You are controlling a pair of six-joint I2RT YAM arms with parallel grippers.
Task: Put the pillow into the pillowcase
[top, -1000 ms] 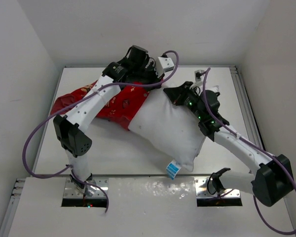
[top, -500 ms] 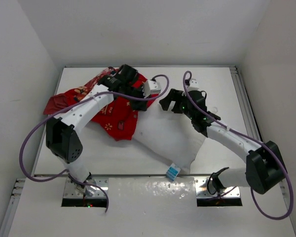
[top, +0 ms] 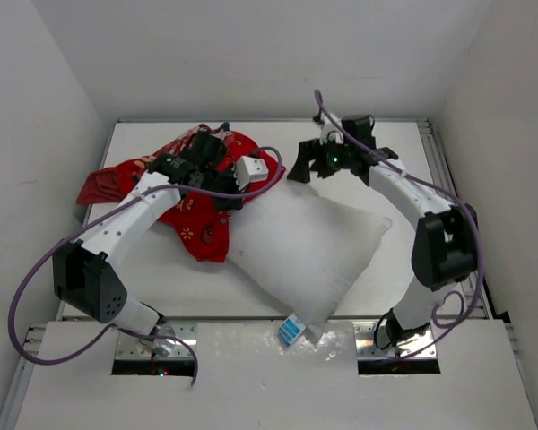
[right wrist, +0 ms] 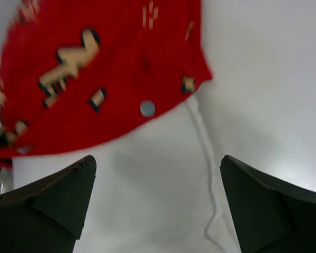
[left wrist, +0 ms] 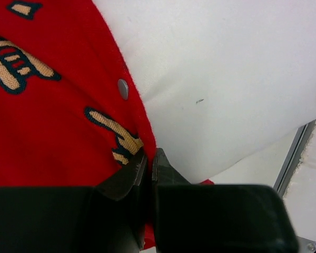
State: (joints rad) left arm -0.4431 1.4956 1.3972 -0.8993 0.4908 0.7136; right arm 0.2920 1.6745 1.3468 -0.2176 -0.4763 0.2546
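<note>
On the table point(top: 161, 278), left gripper point(left wrist: 149, 158) pinching pillowcase point(left wrist: 52, 121), right gripper point(right wrist: 158, 159) spread empty above pillow point(right wrist: 147, 205)

A robotics lab's test cell: left arm point(top: 134, 219) and right arm point(top: 411, 191) bolted to metal plates point(top: 184, 340) at a white table point(top: 193, 279), boxed in by plain white walls point(top: 251, 54), purple cables point(top: 34, 279) trailing.

left gripper point(left wrist: 149, 158): seen at the bottom, jaws pinched tight on the pillowcase hem, red cloth caught between them
pillowcase point(left wrist: 52, 105): red, left side pretty much filled, gold-and-dark printed shapes scattered on it
snap button point(left wrist: 123, 88): small, silver, set right by the hem
pillow point(left wrist: 226, 79): plain white, upper right, overlapped by the red edge
table point(left wrist: 253, 168): thin strip seen lower right, bordered by a metal rail point(left wrist: 293, 154)
</note>
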